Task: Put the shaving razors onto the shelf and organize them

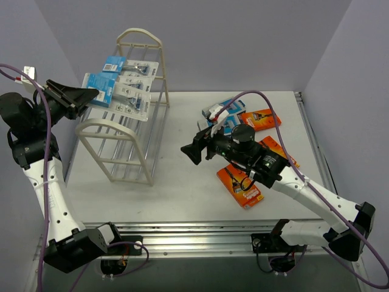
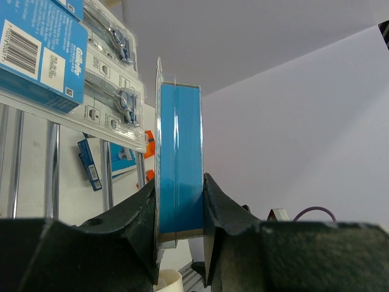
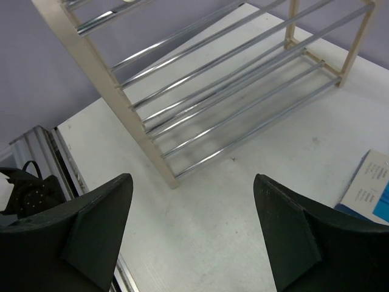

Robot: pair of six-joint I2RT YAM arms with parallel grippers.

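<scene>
The cream-white shelf stands at the left of the table. Shaving razors lie on its top tier: white blister cards with blue headers. My left gripper is shut on a blue razor box at the top tier's left edge. In the left wrist view the blue box stands edge-on between the fingers, beside the blister cards. My right gripper hovers open over the table's middle, nothing between its fingers, facing the shelf's lower rods.
Loose packs lie at the right: orange boxes and blue-and-white packs. One blue-and-white box shows at the right wrist view's edge. Grey walls close in the table on the left, right and back.
</scene>
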